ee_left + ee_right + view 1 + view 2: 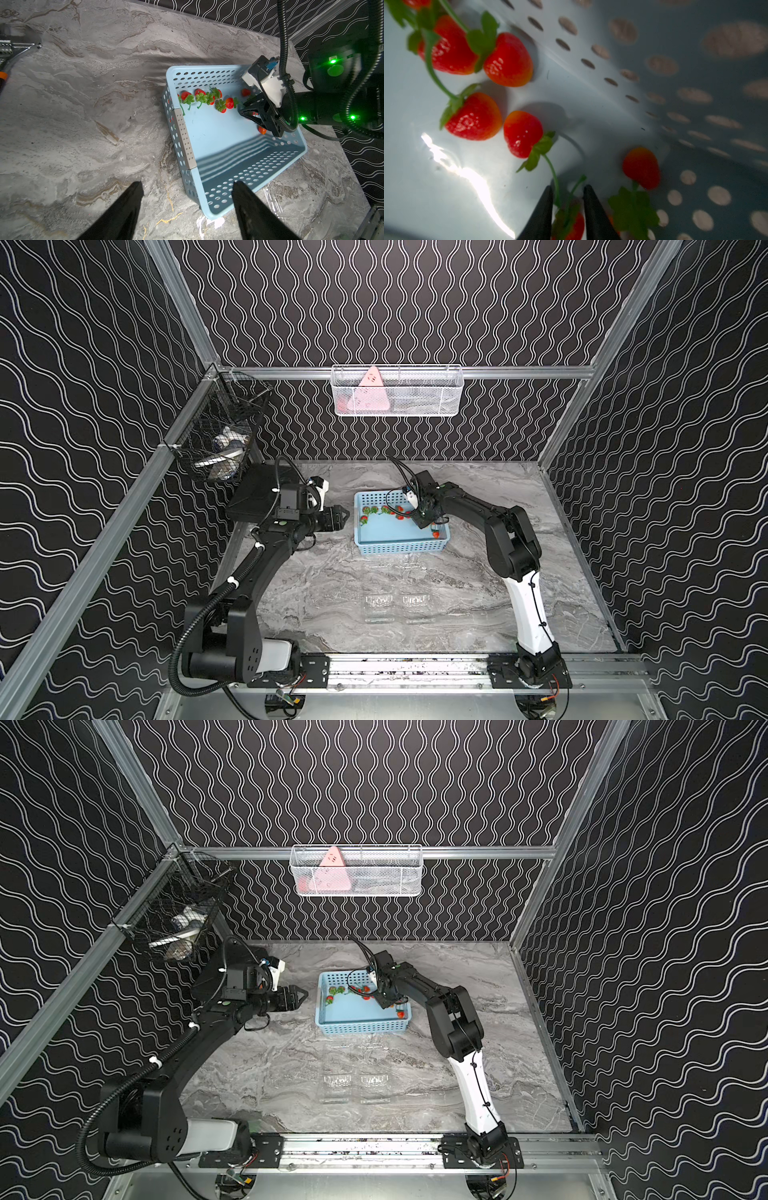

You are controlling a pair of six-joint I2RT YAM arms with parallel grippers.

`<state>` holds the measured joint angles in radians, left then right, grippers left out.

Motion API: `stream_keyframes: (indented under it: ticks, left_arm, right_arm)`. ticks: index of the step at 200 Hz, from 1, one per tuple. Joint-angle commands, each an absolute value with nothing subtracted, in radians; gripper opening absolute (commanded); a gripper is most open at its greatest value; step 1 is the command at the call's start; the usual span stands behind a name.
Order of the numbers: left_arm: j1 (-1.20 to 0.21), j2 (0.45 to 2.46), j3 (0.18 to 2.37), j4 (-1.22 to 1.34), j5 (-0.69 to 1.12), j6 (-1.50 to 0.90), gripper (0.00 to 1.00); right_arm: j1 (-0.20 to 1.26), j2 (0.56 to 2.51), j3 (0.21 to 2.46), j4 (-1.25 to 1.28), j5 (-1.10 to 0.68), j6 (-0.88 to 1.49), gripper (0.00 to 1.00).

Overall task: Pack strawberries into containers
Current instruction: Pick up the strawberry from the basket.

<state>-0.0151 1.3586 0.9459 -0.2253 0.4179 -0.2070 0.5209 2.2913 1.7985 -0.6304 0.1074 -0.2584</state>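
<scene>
so the right claw (568,187) is down inside the light-blue perforated plastic basket (399,548), which sits mid grey marbled desk (478,605) toward the back edge. Its jaws are closing on a small red strawberry (577,225) w/ a green leafy top. The other strawberries (207,97) lie mostly along the basket's back wall, stems tangled. The claw + its cable (392,499) hide a few from above. The left claw (187,184) hangs open just beside the basket's left wall. Two clear ribbed plastic clamshell containers (379,605) sit side by side btw basket and front edge.
</scene>
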Motion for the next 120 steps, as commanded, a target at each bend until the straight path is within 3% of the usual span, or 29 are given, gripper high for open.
stream_keyframes:
  ticks: [1,56,120]
  left_arm:
    - [-0.014,1.361,0.954,-0.221,0.42,-0.195,0.73]
    - [-0.014,1.352,0.953,-0.218,0.422,-0.2,0.73]
    - [-0.014,1.345,0.95,-0.216,0.426,-0.202,0.73]
  right_arm:
    - [0.52,2.295,1.781,-0.646,0.077,-0.261,0.16]
    - [0.52,2.187,1.77,-0.622,0.051,-0.244,0.01]
    - [0.52,2.043,1.728,-0.61,0.019,-0.217,0.0]
